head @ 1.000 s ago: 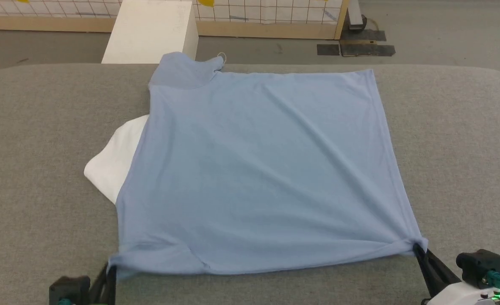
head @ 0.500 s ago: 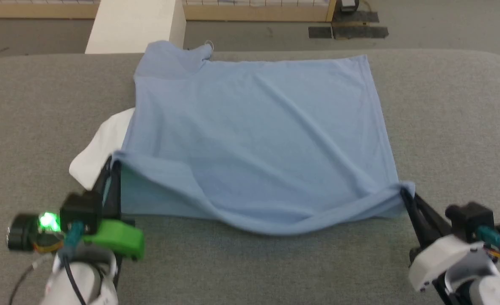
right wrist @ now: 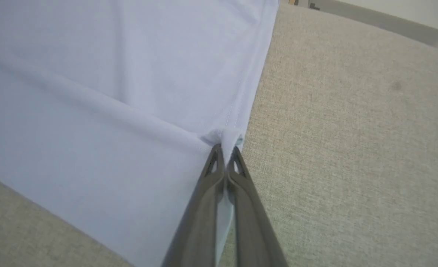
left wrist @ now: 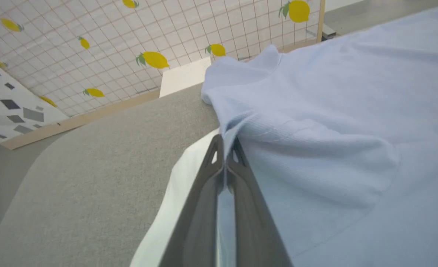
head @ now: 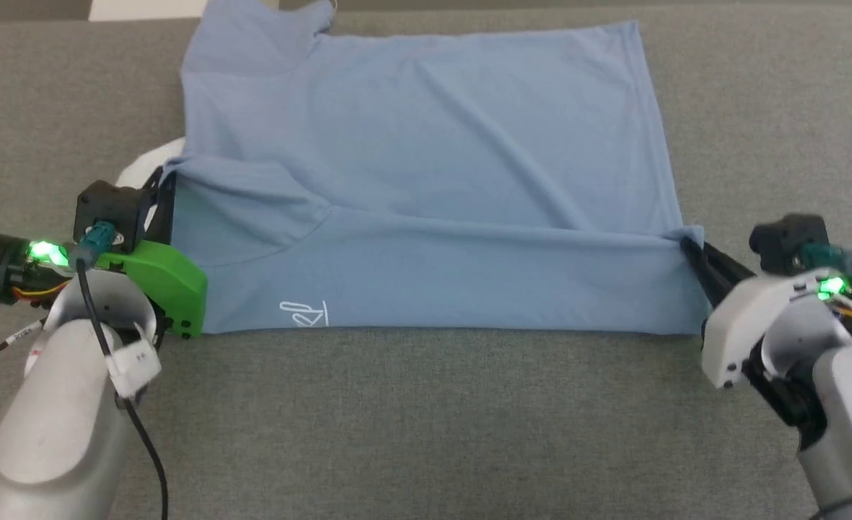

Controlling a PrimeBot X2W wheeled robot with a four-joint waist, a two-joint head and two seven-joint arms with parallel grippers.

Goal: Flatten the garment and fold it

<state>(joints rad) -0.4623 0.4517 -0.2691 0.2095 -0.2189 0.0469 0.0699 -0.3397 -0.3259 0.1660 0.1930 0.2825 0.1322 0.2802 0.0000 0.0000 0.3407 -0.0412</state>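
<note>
A grey, coarse-woven bench [head: 426, 419] carries 1 light blue T-shirt [head: 426, 144], spread wide across it, its near part doubled back (small white print [head: 305, 314] near the front fold). White fabric [head: 133, 170] pokes out at the shirt's left edge.

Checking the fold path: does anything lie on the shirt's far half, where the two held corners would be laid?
Nothing visible does. The far half of the garment lies bare on the table. The left gripper and right gripper pinch its corners directly; white fabric pokes out beside the left one.
</note>
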